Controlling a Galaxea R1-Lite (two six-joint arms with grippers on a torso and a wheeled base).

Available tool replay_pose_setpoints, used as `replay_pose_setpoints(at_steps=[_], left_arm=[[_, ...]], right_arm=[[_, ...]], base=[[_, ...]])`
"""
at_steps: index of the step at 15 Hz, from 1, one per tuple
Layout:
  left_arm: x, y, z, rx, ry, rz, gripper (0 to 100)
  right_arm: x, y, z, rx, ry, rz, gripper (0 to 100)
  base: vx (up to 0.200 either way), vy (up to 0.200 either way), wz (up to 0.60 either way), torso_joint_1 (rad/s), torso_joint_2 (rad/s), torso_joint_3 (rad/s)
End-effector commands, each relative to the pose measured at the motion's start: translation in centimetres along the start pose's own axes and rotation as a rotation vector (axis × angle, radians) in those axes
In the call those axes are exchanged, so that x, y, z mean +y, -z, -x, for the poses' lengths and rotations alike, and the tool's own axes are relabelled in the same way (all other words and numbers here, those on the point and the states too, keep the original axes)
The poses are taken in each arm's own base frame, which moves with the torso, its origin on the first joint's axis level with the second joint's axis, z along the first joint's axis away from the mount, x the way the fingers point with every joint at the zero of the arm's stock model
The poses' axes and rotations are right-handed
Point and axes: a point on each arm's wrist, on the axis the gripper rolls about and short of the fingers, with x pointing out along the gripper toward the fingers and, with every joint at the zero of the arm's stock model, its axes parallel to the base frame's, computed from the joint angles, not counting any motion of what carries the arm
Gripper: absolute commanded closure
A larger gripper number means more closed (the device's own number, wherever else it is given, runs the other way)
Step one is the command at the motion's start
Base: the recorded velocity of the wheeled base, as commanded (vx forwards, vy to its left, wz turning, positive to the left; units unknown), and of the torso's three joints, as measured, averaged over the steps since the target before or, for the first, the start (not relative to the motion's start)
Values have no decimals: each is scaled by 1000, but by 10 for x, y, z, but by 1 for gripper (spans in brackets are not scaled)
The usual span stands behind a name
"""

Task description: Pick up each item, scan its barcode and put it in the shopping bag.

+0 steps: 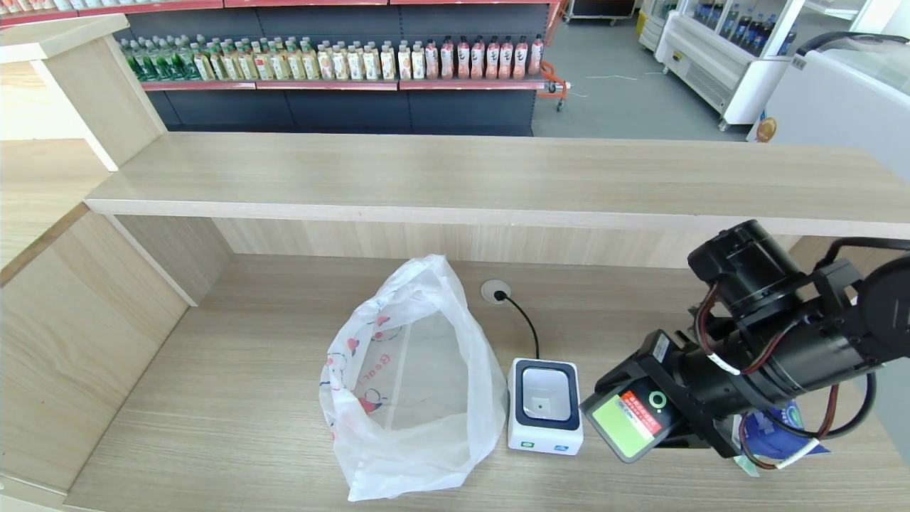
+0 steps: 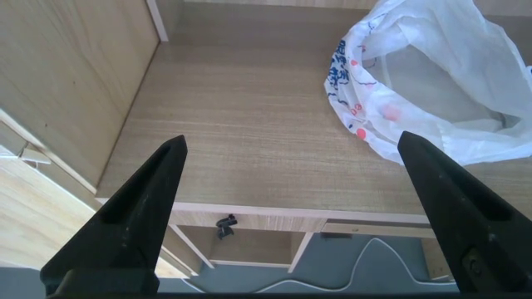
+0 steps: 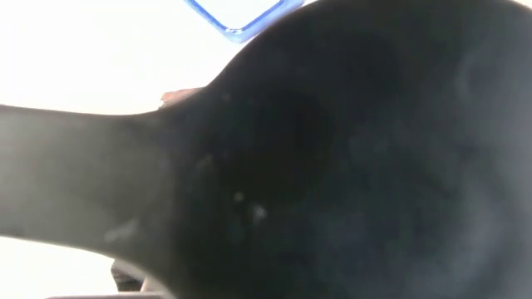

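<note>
Right gripper [image 1: 657, 405] was clamped on a dark pack [image 1: 625, 427] with a green and red label. The pack was tilted, label side up, and hung off the desk [image 1: 227, 427], just to the right of the scanner [image 1: 544, 409]. It was apart from the scanner, not over its window. The fingers were mostly hidden by the pack and wrist, but the grip looked closed on the pack.

Left gripper [image 2: 293, 141] was wide open with nothing between its fingers [image 2: 150, 203]. It hung over an edge of the desk [image 2: 241, 141], well apart from the bag [image 2: 432, 83].

The scanner was a white box with a dark-framed window facing up, flat on the desk. Its black cable [image 1: 525, 320] ran back to a round grommet [image 1: 495, 291] in the desk top.

The bag [image 1: 412, 384] was white and see-through with red and blue print. It slumped on the desk with its mouth open upward, on the scanner's left side. Its wall was against or just beside the scanner; could not tell which.

A blue pouch [image 1: 775, 430] lay on the desk under the right arm, partly hidden by it.

Behind the desk ran a raised wooden counter [image 1: 498, 178]. Past that stood a shelf of bottles [image 1: 334, 60].
</note>
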Motion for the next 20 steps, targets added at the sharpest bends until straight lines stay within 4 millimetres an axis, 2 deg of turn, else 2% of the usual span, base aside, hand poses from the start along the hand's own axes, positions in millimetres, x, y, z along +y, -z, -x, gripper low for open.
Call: replay_pose_setpoints(at_steps=[1,4,6,20], left_arm=[[0,0,0,0,-1,0,0],[0,0,0,0,-1,0,0],[0,0,0,0,-1,0,0],[0,0,0,0,1,0,0]], right_arm=[[2,-4,-10,28,10,-4,100],[10,-16,-18,5,-68,21,100],[11,-18,-24,9,-60,42,100],[24,-24,-37,69,-112,77,100]], base=[[0,0,0,0,0,0],[0,0,0,0,0,0],[0,0,0,0,0,0],[0,0,0,0,0,0]])
